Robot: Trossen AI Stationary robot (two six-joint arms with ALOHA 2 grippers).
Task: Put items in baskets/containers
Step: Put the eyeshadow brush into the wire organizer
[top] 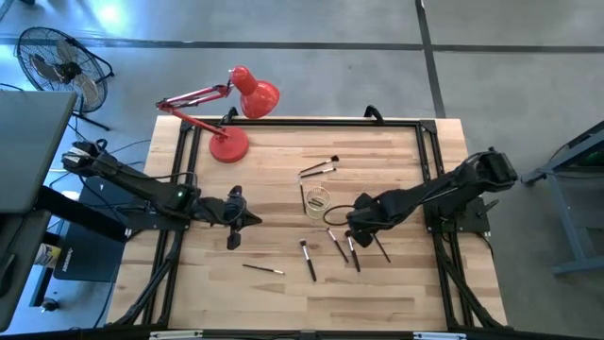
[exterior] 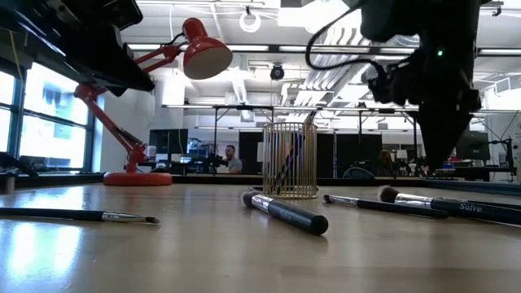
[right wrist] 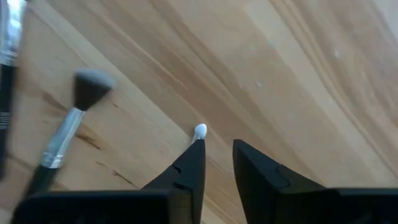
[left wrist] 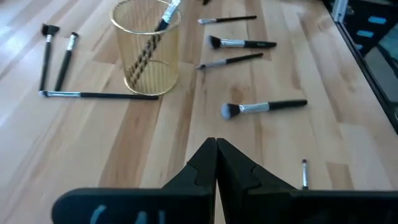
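From above we see the cup (top: 318, 201) mid-tabletop (top: 283, 161), brushes (top: 308, 261) scattered around it, the right gripper (top: 351, 227) beside it. Level view: one brush (exterior: 285, 213) lies before the cup. Left wrist: the left gripper (left wrist: 216, 144) has jaws pressed together, empty. Right wrist: jaws slightly parted over a thin brush, holding nothing.

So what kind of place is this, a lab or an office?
Probably a robotics lab in an open-plan workspace: a framed wooden table with two arms, a floor fan on concrete, and a person at desks under exposed ceiling ducts.
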